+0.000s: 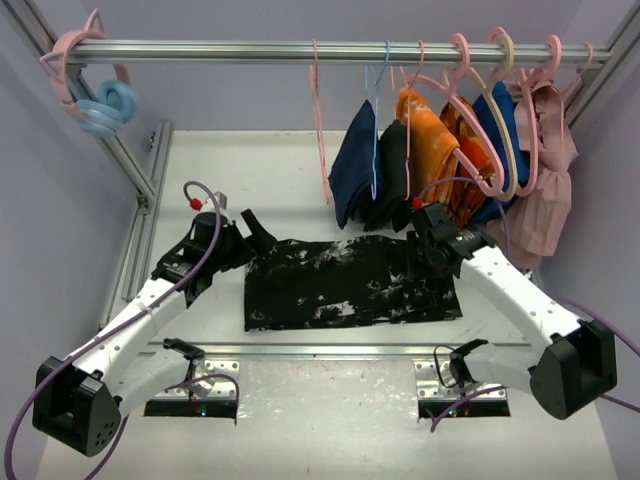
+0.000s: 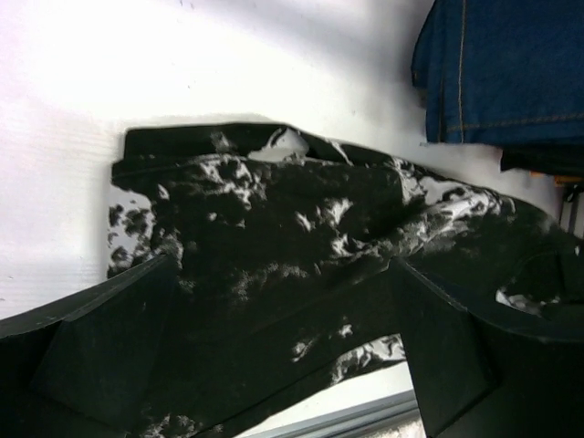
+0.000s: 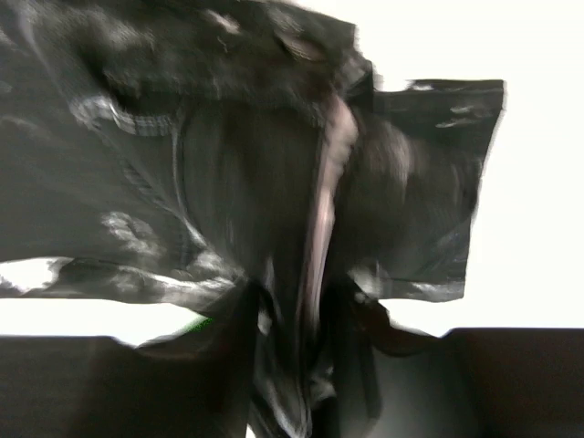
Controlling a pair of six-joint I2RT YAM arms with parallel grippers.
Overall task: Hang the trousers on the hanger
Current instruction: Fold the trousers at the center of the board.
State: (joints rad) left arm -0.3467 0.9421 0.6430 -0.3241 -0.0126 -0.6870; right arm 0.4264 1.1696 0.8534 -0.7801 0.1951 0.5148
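- table (image 1: 300, 180): the trousers (image 1: 350, 285) are laid flat and folded on it, between the two arms;
- trousers: judged soft, light and limp; best taken at an end edge, all layers together, or sagging is expected;
- hanger (image 1: 322, 130): hung on the rail, well apart from the trousers;
- left gripper (image 1: 232, 245): jaws spread wide over the left end;
- right gripper (image 1: 428, 255): fabric bunched between the jaws; whether it is pinched cannot be told.

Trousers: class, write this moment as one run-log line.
trousers: flat on table | hanger: bare, on rail | left jaws: open over trousers | right jaws: at trousers' right end, grip unclear
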